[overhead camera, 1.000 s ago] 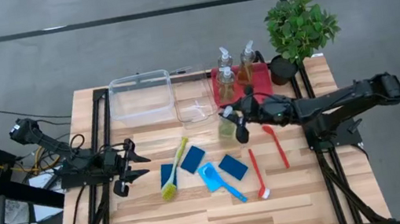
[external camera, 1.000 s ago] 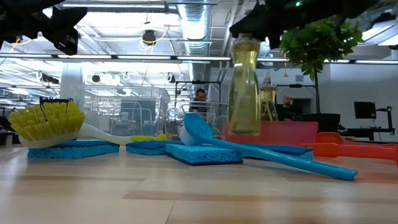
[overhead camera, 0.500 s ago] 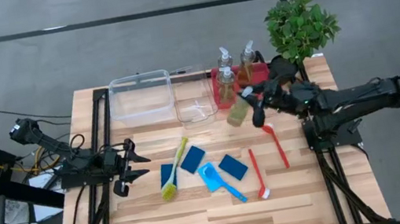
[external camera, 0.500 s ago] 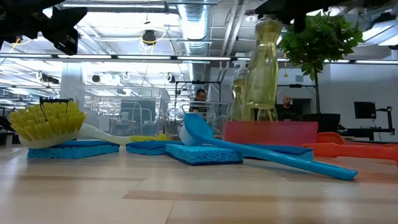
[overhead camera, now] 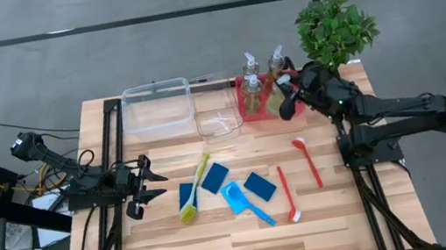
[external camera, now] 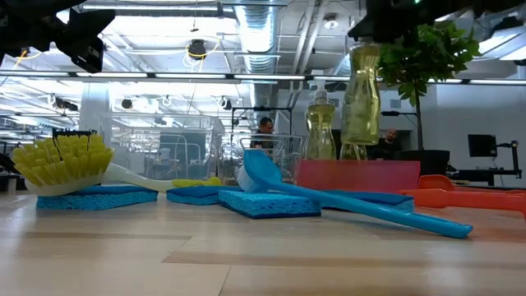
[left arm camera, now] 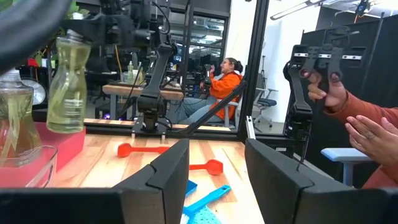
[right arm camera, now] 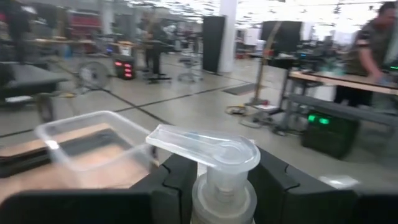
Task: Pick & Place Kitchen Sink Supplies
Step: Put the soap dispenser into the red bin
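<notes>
Fingers of the right gripper (right arm camera: 211, 186) clamp a pump bottle's (external camera: 362, 94) neck, holding it upright above the red tray (overhead camera: 256, 108), likely to join the others. Left gripper (overhead camera: 145, 186) idles over the desk (overhead camera: 247, 228), fingers apart.

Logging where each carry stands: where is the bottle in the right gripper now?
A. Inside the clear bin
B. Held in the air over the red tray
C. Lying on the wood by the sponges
B: the right gripper holds the bottle by its neck, its base clear above the red tray.
</notes>
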